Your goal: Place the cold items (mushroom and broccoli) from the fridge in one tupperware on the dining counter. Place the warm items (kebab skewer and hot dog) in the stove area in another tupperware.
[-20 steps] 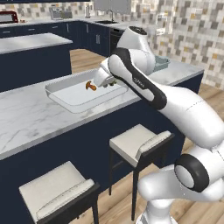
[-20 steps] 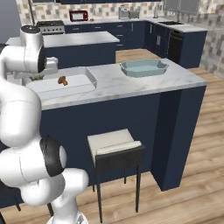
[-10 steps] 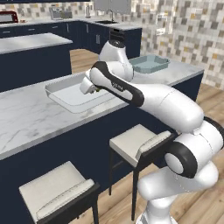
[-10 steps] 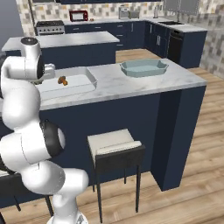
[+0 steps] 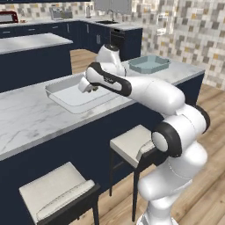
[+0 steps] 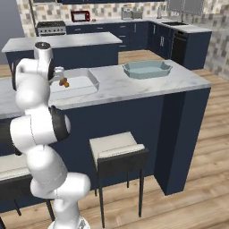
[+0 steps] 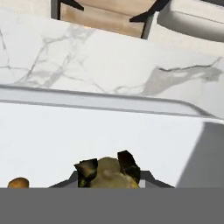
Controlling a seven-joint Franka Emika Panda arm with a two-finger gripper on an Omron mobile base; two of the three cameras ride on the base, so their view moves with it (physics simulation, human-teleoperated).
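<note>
White tupperware (image 5: 66, 94) sits on the dining counter (image 5: 26, 118), toward its far edge, and I have the gripper (image 7: 108, 168) just above its floor. My jaws are narrow, pinching a lumpy olive-brown item that I take for the broccoli (image 7: 107, 173); its long axis I cannot tell. Nearby in the tub lies the brown mushroom (image 6: 65, 82). A blue-green tupperware (image 6: 146, 69) stands well apart, toward the counter's right end.

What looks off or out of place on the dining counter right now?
Nothing stands out. The white tupperware sits flat on the counter, a small brown item lies inside it, and the gripper hovers over it shut on a greenish food piece. The blue tupperware sits upright, nothing spilled.
</note>
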